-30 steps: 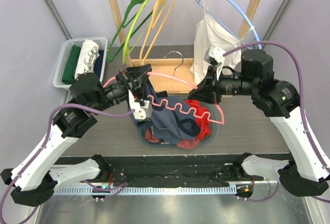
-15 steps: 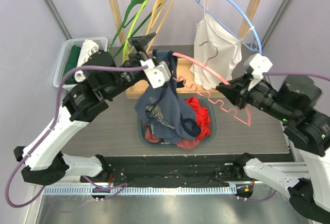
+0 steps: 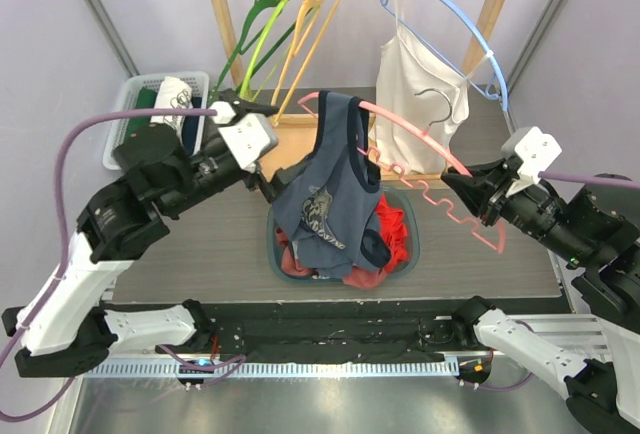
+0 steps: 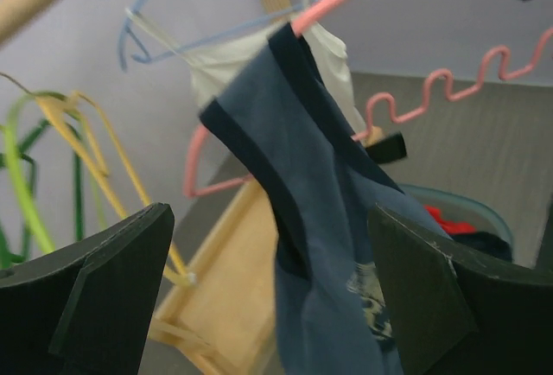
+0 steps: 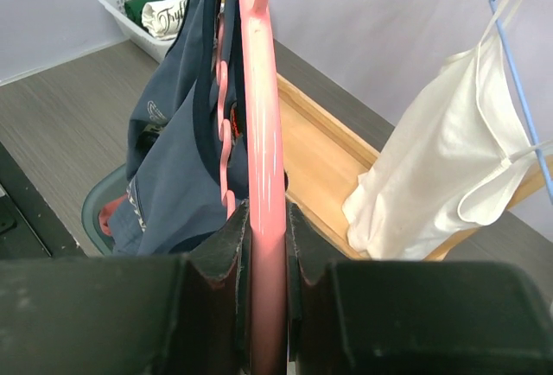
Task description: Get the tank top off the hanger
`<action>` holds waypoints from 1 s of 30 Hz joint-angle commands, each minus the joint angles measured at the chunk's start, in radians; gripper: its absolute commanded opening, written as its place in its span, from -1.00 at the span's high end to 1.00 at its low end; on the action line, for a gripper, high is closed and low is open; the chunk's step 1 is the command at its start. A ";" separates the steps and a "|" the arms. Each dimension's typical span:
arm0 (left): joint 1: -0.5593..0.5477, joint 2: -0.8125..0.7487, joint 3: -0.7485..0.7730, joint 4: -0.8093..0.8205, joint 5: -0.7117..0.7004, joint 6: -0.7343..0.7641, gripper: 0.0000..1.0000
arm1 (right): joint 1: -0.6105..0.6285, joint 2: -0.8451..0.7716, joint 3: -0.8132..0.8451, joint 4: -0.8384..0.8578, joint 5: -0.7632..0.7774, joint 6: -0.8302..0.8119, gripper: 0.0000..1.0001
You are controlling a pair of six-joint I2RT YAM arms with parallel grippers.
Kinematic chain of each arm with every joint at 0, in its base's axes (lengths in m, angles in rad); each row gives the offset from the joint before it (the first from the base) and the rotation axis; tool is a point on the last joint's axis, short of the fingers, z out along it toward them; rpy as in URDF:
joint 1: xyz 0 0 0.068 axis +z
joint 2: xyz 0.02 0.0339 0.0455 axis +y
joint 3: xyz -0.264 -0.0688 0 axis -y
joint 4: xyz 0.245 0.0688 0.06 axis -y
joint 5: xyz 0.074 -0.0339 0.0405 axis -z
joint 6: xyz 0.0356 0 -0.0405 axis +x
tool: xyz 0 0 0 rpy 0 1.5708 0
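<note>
Hanger [image 3: 400, 134] clamped in raised right tool [image 3: 452, 186]; left tool [image 4: 268, 215] gapes wide beside tank top [image 3: 325, 194].

Left arm [image 3: 120, 219]: rises from lower left of frame, elbow bent, wrist directed toward centre. Left gripper [image 3: 262, 147]: jaws spread wide. Right arm [image 3: 585, 229]: enters at right edge, forearm pointing up-left. Right gripper [image 3: 468, 197]: fingers [image 5: 216, 254] pinched on pink hanger [image 5: 259, 90].

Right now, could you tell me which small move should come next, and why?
Probably close the open left hand on the tank top and pull it off the end of the pink hanger; one strap hangs there; the right hand grips the hanger.
</note>
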 commanded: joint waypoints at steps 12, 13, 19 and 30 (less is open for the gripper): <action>0.005 0.184 0.159 -0.173 -0.009 -0.291 -0.86 | 0.003 0.044 0.089 0.076 0.001 -0.070 0.98; 0.005 0.172 0.146 -0.133 -0.006 -0.291 -0.86 | 0.003 0.046 0.085 0.074 -0.003 -0.065 0.98; 0.003 0.136 0.093 -0.030 -0.072 -0.357 -0.86 | 0.003 0.035 0.034 0.073 0.000 -0.051 0.98; 0.005 0.184 0.086 -0.016 -0.112 -0.471 -0.82 | 0.003 0.081 0.074 0.071 -0.018 -0.059 0.98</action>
